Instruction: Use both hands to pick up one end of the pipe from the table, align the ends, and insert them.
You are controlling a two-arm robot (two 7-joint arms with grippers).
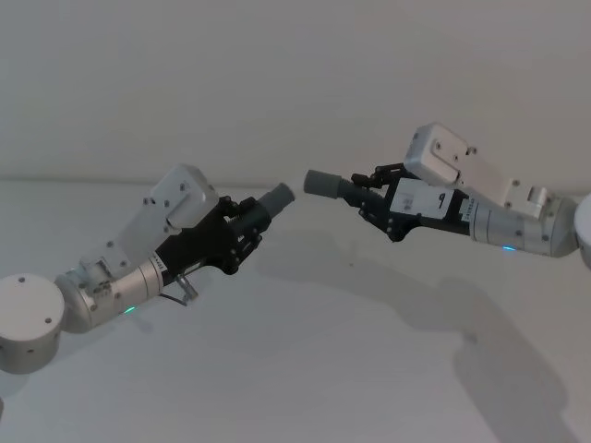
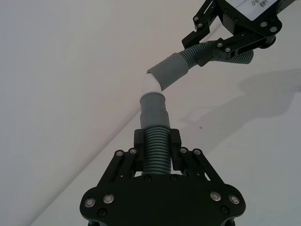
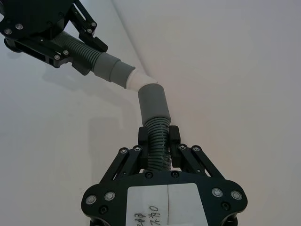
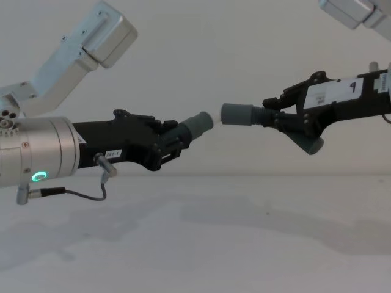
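Bare white table (image 1: 305,388) below, plenty of room. Above it, two dark grey ribbed pipe pieces, collars nearly tip to tip at an angle. Left gripper (image 2: 157,150) clamped on left pipe piece (image 2: 155,127); right gripper (image 3: 159,141) clamped on right pipe piece (image 3: 155,113).

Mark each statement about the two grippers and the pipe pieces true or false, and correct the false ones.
1. Both pipe pieces are lifted off the table. True.
2. The left gripper is open. False: it is shut on the ribbed part of the left pipe piece.
3. The two collars are fully inserted. False: in the chest view a gap shows between the left collar and the right collar.
4. The right gripper holds the right pipe piece. True.
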